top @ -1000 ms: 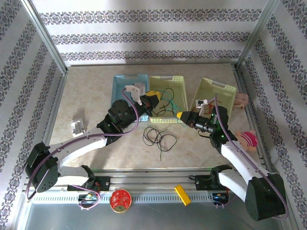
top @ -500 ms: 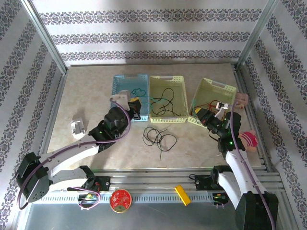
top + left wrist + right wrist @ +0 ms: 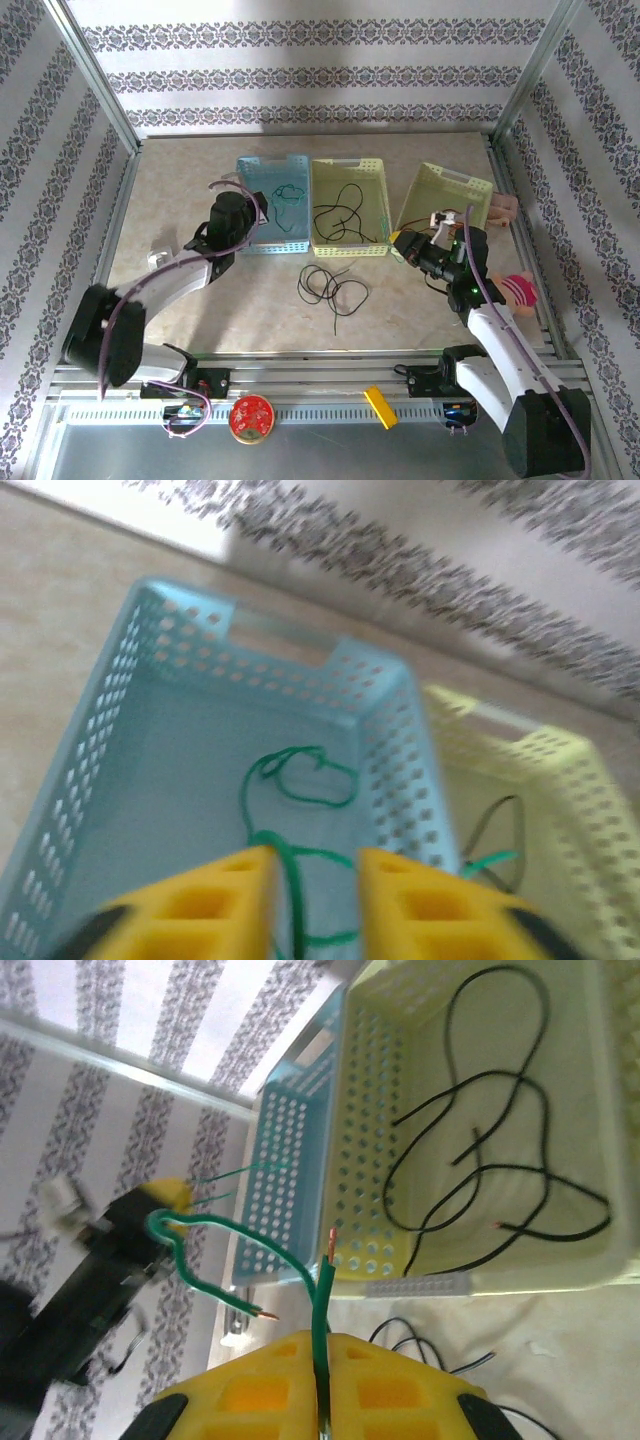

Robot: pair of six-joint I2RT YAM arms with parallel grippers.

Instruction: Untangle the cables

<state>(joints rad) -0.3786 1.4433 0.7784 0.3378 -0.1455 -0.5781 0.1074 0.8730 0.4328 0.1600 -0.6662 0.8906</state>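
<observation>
The left arm stretches from its base at the near left corner diagonally up the beige marbled desk (image 3: 190,170). The left gripper (image 3: 315,865) hangs over the left side of the pale blue perforated plastic basket (image 3: 395,750). Its yellow fingers stand a modest way apart and grip nothing. A thin green cable (image 3: 300,780) lies curled on the basket floor below the gap.

The right arm rises from the near right with a bent elbow. The right gripper (image 3: 322,1345) points left, near the front corner of the pale yellow perforated basket (image 3: 370,1160). Its fingers are pressed tight on a second green cable (image 3: 318,1285), which stands up between them to a bare copper tip and loops off to the left in the air.

The blue and yellow baskets sit just beside each other at mid-desk. A third yellow-green basket (image 3: 455,185) leans tilted on the right. In front of them, between the arms, the desk is open apart from loose black cables (image 3: 330,287) coiled in thin rings. Another black cable (image 3: 480,1170) sprawls in loops inside the yellow basket. A pink plush toy (image 3: 518,290) sits close by the right forearm.
</observation>
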